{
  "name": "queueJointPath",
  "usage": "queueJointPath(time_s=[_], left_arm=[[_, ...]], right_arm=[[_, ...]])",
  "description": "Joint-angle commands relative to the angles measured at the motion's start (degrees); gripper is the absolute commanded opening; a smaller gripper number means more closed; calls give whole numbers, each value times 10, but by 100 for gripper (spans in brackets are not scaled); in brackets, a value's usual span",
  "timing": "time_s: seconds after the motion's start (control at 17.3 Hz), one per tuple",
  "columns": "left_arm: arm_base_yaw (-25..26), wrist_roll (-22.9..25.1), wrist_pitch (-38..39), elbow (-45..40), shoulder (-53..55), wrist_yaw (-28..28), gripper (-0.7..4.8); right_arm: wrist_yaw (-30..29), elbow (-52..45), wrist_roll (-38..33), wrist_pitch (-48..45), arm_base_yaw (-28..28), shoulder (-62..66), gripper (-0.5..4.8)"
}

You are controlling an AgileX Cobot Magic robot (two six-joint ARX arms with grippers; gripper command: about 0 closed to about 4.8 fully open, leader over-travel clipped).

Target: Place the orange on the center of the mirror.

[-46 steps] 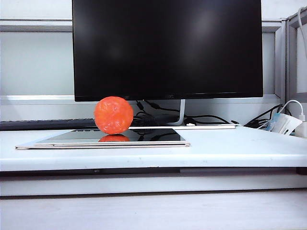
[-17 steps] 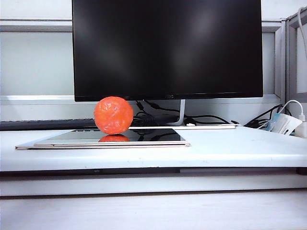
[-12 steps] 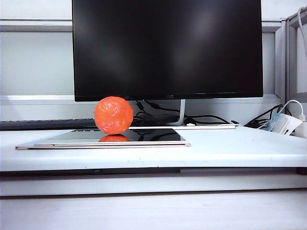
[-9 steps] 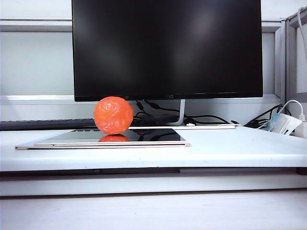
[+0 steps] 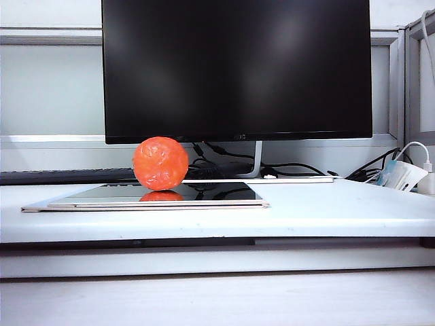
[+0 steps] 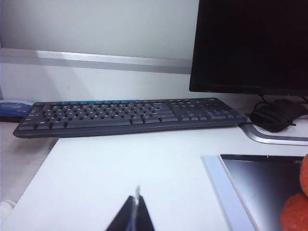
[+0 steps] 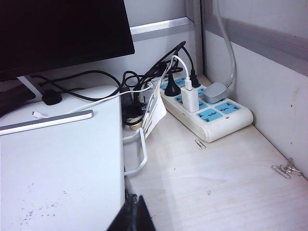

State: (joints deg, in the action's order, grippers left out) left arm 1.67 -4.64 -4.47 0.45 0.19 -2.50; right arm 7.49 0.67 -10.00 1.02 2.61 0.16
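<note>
A large black monitor (image 5: 236, 68) is standing at the back of a white desk (image 5: 326, 214), its screen dark. Left of the monitor a black keyboard (image 6: 127, 115) is lying. Right of it, cables are trailing to a white power strip (image 7: 208, 109) on pale wood beside a partition wall.

Bright, even light; sharp frames, slightly washed-out whites
</note>
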Motion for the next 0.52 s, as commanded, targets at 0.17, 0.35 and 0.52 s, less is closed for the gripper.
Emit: queueJointPath(time_s=[0.17,0.35,0.52], left_arm=[[0,2,-7,1,0,-1,-5],[1,1,-5,1,0,-2,-4],[1,1,-4,1,0,-2,-5]], right_arm=[[-1,-4,0,-8,0,0,0],[-1,-4,0,-8,0,0,0],[-1,-4,0,-8,0,0,0]])
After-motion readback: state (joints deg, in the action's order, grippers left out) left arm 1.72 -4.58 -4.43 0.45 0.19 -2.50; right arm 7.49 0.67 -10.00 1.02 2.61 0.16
